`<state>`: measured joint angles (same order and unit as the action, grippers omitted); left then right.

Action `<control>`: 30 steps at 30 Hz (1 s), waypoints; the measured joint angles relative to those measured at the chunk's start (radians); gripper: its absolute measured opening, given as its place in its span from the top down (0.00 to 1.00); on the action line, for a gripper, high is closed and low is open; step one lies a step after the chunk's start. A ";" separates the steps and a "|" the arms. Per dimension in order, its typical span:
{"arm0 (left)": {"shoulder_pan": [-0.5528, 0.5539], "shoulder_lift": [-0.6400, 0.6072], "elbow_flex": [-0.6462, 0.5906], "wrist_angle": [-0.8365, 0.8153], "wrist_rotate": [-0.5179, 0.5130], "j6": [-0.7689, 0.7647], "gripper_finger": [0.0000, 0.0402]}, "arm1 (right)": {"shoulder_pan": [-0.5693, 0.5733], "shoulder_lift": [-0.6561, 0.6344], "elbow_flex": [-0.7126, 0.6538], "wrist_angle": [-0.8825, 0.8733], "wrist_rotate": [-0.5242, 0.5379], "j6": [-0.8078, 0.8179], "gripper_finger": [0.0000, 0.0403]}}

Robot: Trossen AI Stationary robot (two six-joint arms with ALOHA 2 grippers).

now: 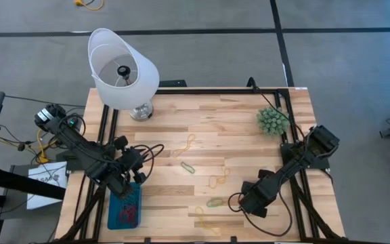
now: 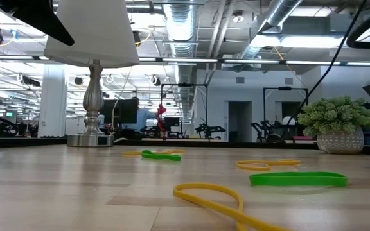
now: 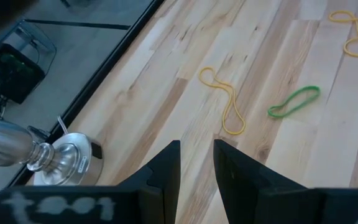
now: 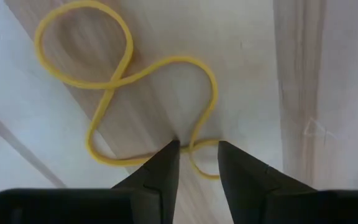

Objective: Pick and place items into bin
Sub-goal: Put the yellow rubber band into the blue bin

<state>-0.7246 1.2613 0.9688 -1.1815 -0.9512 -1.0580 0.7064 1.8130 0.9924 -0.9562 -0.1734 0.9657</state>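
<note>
Right gripper [image 4: 197, 144] sits low near the table's [image 1: 249, 149] front right; fingers slightly apart, a narrow gap between them; tips right over a strand of a twisted yellow band [image 4: 114, 81]; cannot tell if they touch it; nothing clearly pinched; left gripper [image 1: 131, 181] hangs over the far end of the bin [image 1: 135, 196] at the front left; its fingers [image 3: 166, 168] are also a little spread, nothing between them; bin lies at the table's front left corner with red bands [image 1: 126, 213] inside; loose bands lie scattered on the wood mid-table: a yellow one [image 1: 189, 142] and a green one [image 1: 187, 167] toward the middle, another yellowish one [image 1: 219, 179] nearer the right arm, a green one [image 1: 215, 202] just beside the right gripper, and a yellow one [image 1: 205, 218] near the front edge; low view shows a green band [image 2: 297, 179] and a yellow loop [image 2: 211, 196] flat on the table; lamp [image 1: 120, 68] stands at the far left, plant [image 1: 272, 120] at the far right.
</note>
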 joint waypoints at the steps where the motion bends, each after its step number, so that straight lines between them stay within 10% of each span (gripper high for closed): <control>1: 0.000 0.000 0.000 0.000 0.000 0.000 0.78 | -0.003 0.000 0.000 0.000 0.001 0.000 0.74; 12: 0.000 0.000 0.000 0.015 -0.012 0.000 0.78 | -0.032 -0.022 0.000 0.063 0.015 0.029 0.98; 18: 0.000 0.000 0.000 0.023 -0.055 0.000 0.78 | -0.055 -0.088 0.093 0.216 0.218 -0.031 0.99; 25: 0.000 0.000 0.000 0.022 -0.097 0.000 0.78 | -0.149 -0.118 0.117 0.884 0.399 -0.429 1.00; 30: 0.000 -0.001 0.031 -0.059 -0.092 0.006 0.78 | -0.260 -0.021 0.136 1.424 0.321 -0.719 1.00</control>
<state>-0.7250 1.2606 0.9994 -1.2407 -1.0428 -1.0522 0.4465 1.7920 1.1282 0.4677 0.1479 0.2464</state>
